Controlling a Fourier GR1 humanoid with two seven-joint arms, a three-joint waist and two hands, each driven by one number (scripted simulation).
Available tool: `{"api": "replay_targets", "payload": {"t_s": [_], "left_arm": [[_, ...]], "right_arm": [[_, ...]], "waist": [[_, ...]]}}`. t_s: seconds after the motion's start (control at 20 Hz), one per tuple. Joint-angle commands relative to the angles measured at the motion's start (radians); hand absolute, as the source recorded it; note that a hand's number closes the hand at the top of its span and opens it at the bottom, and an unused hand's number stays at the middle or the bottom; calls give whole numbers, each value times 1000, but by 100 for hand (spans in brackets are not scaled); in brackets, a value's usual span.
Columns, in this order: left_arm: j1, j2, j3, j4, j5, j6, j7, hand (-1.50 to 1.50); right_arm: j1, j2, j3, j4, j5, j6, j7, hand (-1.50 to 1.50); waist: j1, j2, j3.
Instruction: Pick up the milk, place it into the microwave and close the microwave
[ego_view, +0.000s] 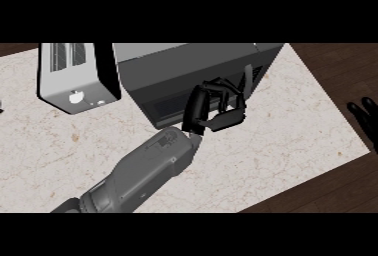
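Observation:
The dark grey microwave (193, 65) stands at the back middle of the counter, its front face turned toward me. My left hand (220, 118) is at the right part of that front, by a thin upright strip at the front's right edge. Its fingers (230, 91) are curled against the face, and I see nothing between them and the thumb. The milk shows nowhere in the head view. I cannot tell whether the microwave door stands ajar. My right hand (365, 116) rests at the right edge of the view, fingers up and straight, off the counter.
A silver toaster (75, 75) stands left of the microwave, close to its side. The pale stone counter (66, 150) spreads to the left and front. Its right edge runs diagonally, with dark wooden floor (339, 65) beyond it.

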Motion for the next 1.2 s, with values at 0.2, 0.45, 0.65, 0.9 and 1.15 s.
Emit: {"api": "replay_targets", "payload": {"t_s": [0.2, 0.45, 0.65, 0.9, 1.15], "left_arm": [[-56, 0, 27, 83, 50, -16, -43, 150], [-54, 0, 21, 99, 66, -19, -80, 150], [-60, 0, 15, 101, 87, -30, -100, 150], [-67, 0, 15, 110, 110, -29, -115, 150], [-77, 1, 9, 115, 127, -23, -136, 150]], "right_arm": [[-21, -22, -11, -17, -56, -4, 35, -150], [-25, -35, -26, -25, -81, -12, 50, -150], [-36, -41, -27, -28, -104, -18, 67, -150], [-48, -63, -35, -31, -133, -14, 87, -150], [-54, -82, -49, -35, -141, -26, 106, -150]], "waist": [[-17, 14, 0], [-27, 15, 1], [-22, 15, 1], [-28, 18, 1], [-34, 15, 1]]}}
